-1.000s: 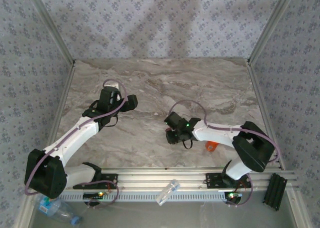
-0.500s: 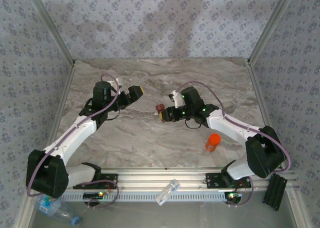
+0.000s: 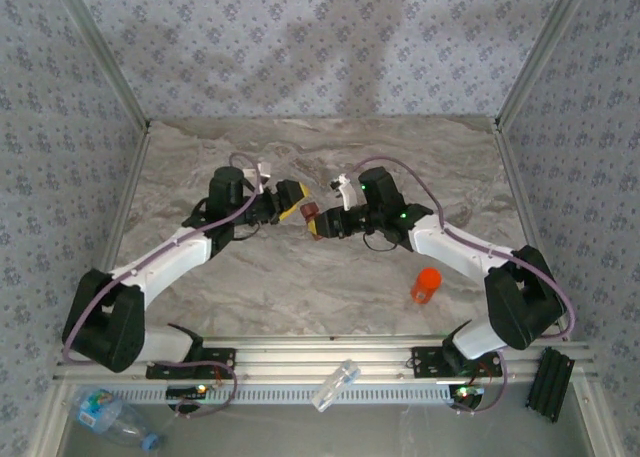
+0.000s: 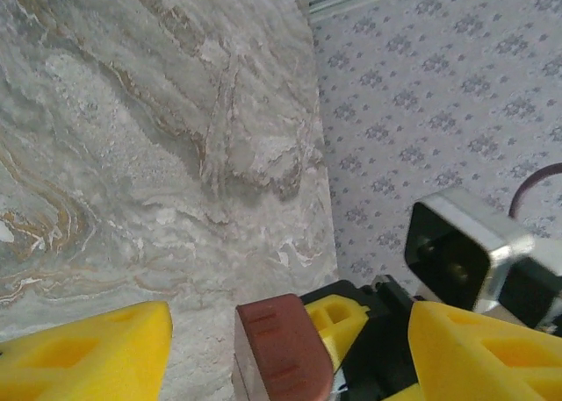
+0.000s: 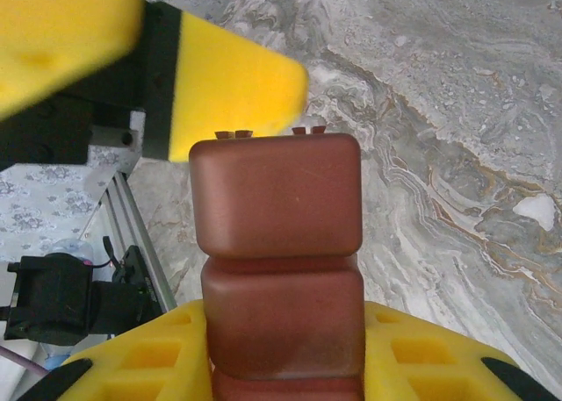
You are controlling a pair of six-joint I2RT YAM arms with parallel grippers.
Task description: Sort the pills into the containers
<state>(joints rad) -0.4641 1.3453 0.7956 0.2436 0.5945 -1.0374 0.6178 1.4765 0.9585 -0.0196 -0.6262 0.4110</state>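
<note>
Over the middle of the counter (image 3: 300,287), the top view has the two arms meeting tip to tip. The right gripper (image 3: 322,222) is clamped on a brown-red segmented case (image 3: 311,213), and the left gripper (image 3: 291,199) sits just beside it. From above the two look almost merged, so the gap is hard to judge.

The wrist cameras show more. In the left wrist view the left gripper's yellow fingers (image 4: 88,348) stand apart on either side of the case, with bare marble showing between one finger and the case, so its jaws are open and hold nothing. The right wrist view shows the case running lengthwise out from between the right gripper's own yellow fingers (image 5: 140,357). It has at least three lidded sections, one behind the other, and one yellow finger of the left gripper is just beyond its far end.

Only the top view takes in the small orange-red pill bottle (image 3: 426,285), which stands on the counter near the right arm's elbow, well apart from both grippers.

The counter is grey-brown veined marble (or a print of it). It is framed by aluminium posts and enclosed by walls (image 3: 300,47) papered in a pale floral pattern. An aluminium rail (image 3: 300,349) runs along the near edge, with a small clear plastic piece (image 3: 335,385) lying across it. A clear water bottle (image 3: 112,417) lies below the rail at the left.
</note>
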